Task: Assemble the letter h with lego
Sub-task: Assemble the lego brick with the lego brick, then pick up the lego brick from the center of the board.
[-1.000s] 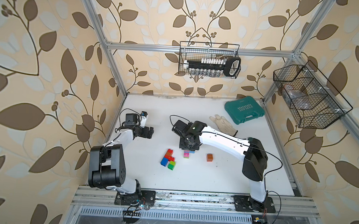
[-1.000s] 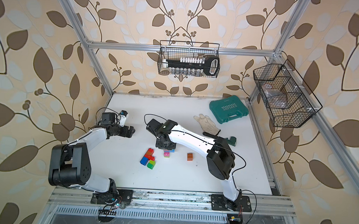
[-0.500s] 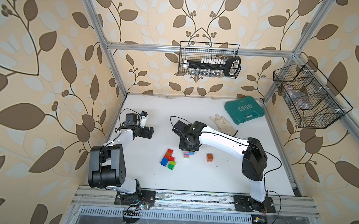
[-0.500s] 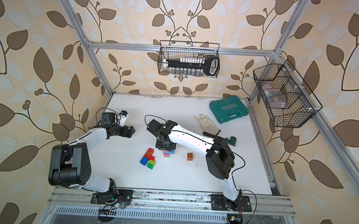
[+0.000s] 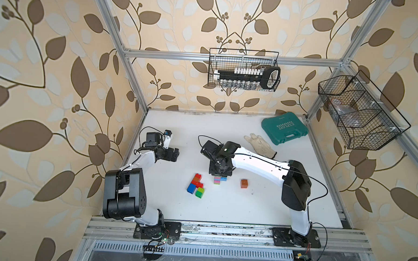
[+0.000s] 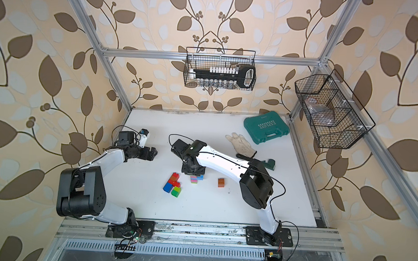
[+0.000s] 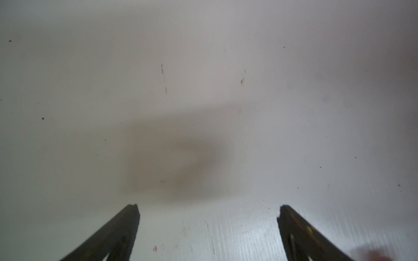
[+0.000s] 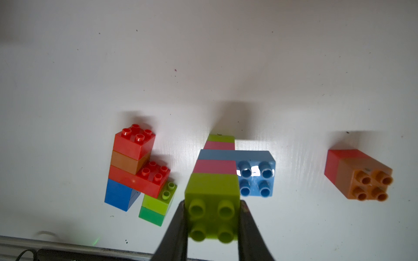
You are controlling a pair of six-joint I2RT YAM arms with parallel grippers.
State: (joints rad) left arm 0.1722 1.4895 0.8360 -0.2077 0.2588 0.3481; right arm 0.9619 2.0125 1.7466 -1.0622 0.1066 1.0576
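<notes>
**Top views.** On a white desk [image 5: 179, 125] ringed by leaf-print walls, the right arm [image 5: 257, 162] reaches from its base at 5 o'clock to the middle. There it bends down over a lego stack [image 5: 217, 181], of which little but pink and light blue shows beneath the wrist in both top views. At the stack's 9 o'clock, near but apart, rests a lego cluster [image 5: 196, 185] of red, orange, blue and green bricks. At its 3 o'clock, also apart, stands an orange-on-red pair [image 5: 244, 183]. The left arm [image 5: 138, 164] is folded along the desk's 9 o'clock side, well apart from the bricks. Toward 1 o'clock lies a white glove [image 5: 260, 145], and beyond it a teal case [image 5: 284, 130] sits in the far corner.

**Left wrist view.** The left gripper [image 7: 208, 206], spread wide, hangs over scuffed white desk and its own soft shadow.

**Right wrist view.** The right gripper [image 8: 212, 217] pinches the lime top brick [image 8: 212, 189] between its fingers [image 8: 175, 235]. Below that brick the stack runs pink, a wide light blue brick jutting toward 3 o'clock, pink, then lime. Whether its foot touches the desk cannot be told. The cluster lies flat with its studs toward 12 o'clock. It is a column of red, orange, red and blue, with lime and green under the wide red brick's free half. The pair's orange studs face up.
</notes>
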